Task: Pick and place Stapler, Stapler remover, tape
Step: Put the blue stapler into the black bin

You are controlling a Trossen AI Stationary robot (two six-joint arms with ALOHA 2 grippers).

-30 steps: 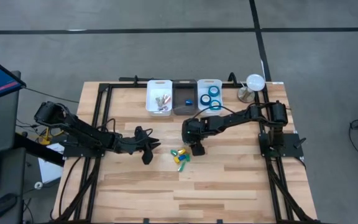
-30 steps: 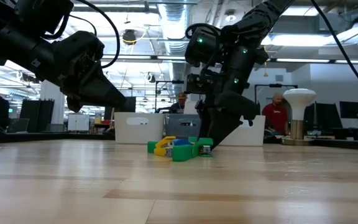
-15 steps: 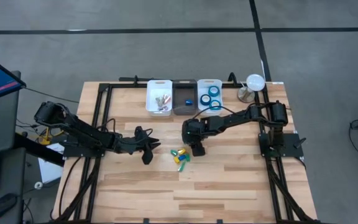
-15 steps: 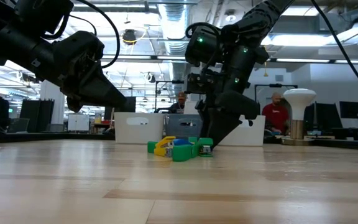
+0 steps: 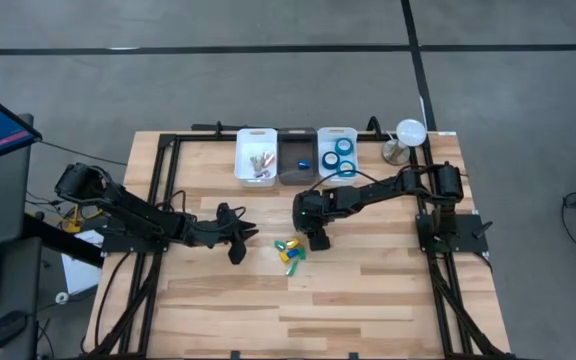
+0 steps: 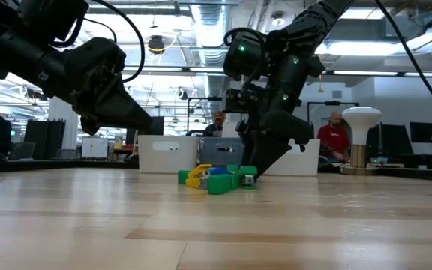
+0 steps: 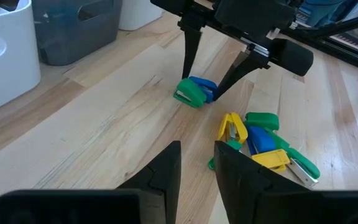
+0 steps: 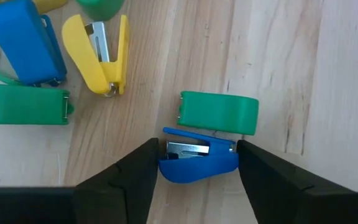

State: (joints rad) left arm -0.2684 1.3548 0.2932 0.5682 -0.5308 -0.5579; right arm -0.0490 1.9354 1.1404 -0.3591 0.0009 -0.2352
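A small blue stapler (image 8: 199, 159) lies on the wooden table beside a green one (image 8: 219, 112). My right gripper (image 8: 199, 171) points steeply down and is shut on the blue one. A pile of green, yellow and blue staplers and staple removers (image 5: 290, 253) lies just to its left, with a yellow remover (image 8: 98, 53) nearest. Blue tape rolls (image 5: 341, 153) sit in the far right white bin. My left gripper (image 7: 197, 165) hovers left of the pile (image 5: 236, 243), open by a narrow gap, holding nothing. My right gripper has the small blue stapler's two ends (image 8: 166, 163) between its two fingers (image 8: 143, 171), which lie against them. The fingers come from above, slanting down. The stapler lies flat on the table, its long side next to the green stapler.
Three bins stand in a row at the far edge: a white one (image 5: 256, 170), a grey one (image 5: 296, 172) and the white tape bin (image 5: 337, 132). A white domed object (image 5: 409, 133) stands at the far right. People show in the room beyond the table.
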